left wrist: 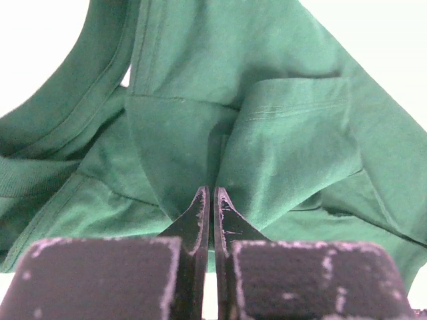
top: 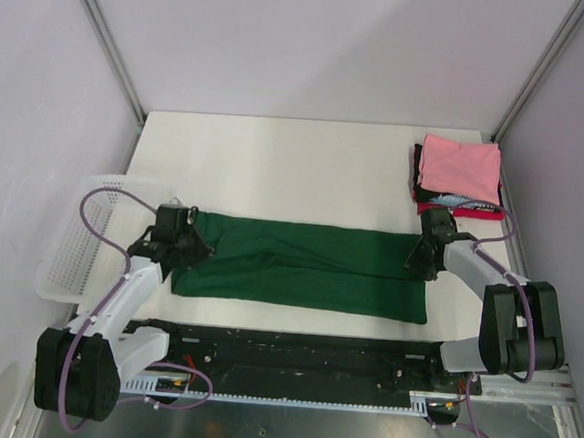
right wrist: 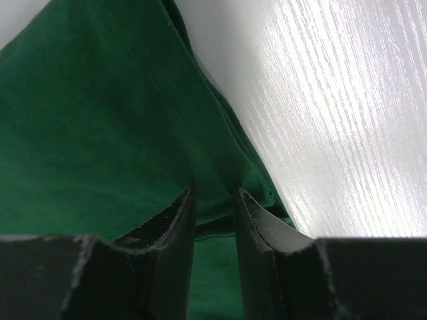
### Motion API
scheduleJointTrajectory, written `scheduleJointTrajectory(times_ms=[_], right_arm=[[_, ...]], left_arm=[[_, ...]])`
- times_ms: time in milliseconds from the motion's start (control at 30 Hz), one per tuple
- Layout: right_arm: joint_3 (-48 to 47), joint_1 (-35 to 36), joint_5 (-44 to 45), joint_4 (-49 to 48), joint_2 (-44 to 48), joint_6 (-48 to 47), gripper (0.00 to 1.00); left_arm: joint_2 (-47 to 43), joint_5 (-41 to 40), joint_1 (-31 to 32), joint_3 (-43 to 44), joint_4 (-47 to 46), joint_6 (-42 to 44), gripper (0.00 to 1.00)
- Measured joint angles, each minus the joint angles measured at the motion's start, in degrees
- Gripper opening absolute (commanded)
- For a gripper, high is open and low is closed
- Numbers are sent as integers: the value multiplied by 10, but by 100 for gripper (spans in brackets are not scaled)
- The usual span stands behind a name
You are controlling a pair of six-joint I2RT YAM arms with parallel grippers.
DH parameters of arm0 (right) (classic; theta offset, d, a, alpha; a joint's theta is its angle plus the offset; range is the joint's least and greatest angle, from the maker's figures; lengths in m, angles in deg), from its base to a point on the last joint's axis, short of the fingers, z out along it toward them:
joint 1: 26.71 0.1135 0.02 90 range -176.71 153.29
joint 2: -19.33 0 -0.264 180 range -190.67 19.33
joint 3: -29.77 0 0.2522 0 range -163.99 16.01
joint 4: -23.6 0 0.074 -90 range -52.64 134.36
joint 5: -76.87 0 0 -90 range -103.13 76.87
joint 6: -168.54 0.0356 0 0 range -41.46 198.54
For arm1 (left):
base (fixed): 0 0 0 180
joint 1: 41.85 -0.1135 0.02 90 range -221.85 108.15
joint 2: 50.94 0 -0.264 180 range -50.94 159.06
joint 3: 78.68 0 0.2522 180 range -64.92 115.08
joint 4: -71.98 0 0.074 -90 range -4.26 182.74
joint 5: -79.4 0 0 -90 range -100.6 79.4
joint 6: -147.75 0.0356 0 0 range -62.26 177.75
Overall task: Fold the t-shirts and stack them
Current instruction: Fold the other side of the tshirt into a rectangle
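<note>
The dark green t-shirt (top: 309,265) lies folded into a long strip across the near middle of the white table (top: 276,168). My left gripper (top: 185,240) is at its left end, jaws shut and empty above the green cloth (left wrist: 280,133); its tips (left wrist: 212,193) press together above the fabric. My right gripper (top: 421,260) is at the strip's far right corner, jaws part open at the edge of the green cloth (right wrist: 100,120). A folded pink shirt (top: 461,169) tops a stack with black (top: 418,183) and red (top: 478,213) edges at the back right.
A white plastic mesh basket (top: 75,244) hangs at the table's left edge beside my left arm. The stack sits just behind my right gripper. Bare white table (right wrist: 333,120) shows right of the shirt's edge. Grey walls close in on three sides.
</note>
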Motion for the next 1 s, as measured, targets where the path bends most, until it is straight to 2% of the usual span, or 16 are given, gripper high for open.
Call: scheduleJointTrajectory(times_ms=[100, 167, 300, 367, 433, 500, 667, 833, 1000], right_arm=[[0, -7, -6, -6, 0, 0, 33], [0, -9, -10, -8, 0, 0, 33], [1, -11, -15, -11, 0, 0, 33], [2, -11, -17, -12, 4, 0, 32], [3, -10, -20, -11, 11, -1, 32], [3, -5, -21, -11, 23, -2, 32], [-1, 20, -26, -12, 53, -3, 32], [-19, 57, -40, -21, 54, -5, 32], [-39, 117, -59, -50, 44, -7, 32]], left_arm=[[-2, -4, 0, -27, 1, -24, 2], [1, -6, 0, -48, 5, -40, 9], [26, -8, 0, -56, 9, -52, 46], [28, -6, 0, -56, 10, -48, 56], [22, 0, 0, -50, 13, -42, 61], [9, 3, 0, -37, 18, -29, 62], [4, 12, 6, 52, 22, 26, 56], [79, 10, 32, 132, 0, 68, 50], [154, -7, 47, 138, 4, 82, 48]])
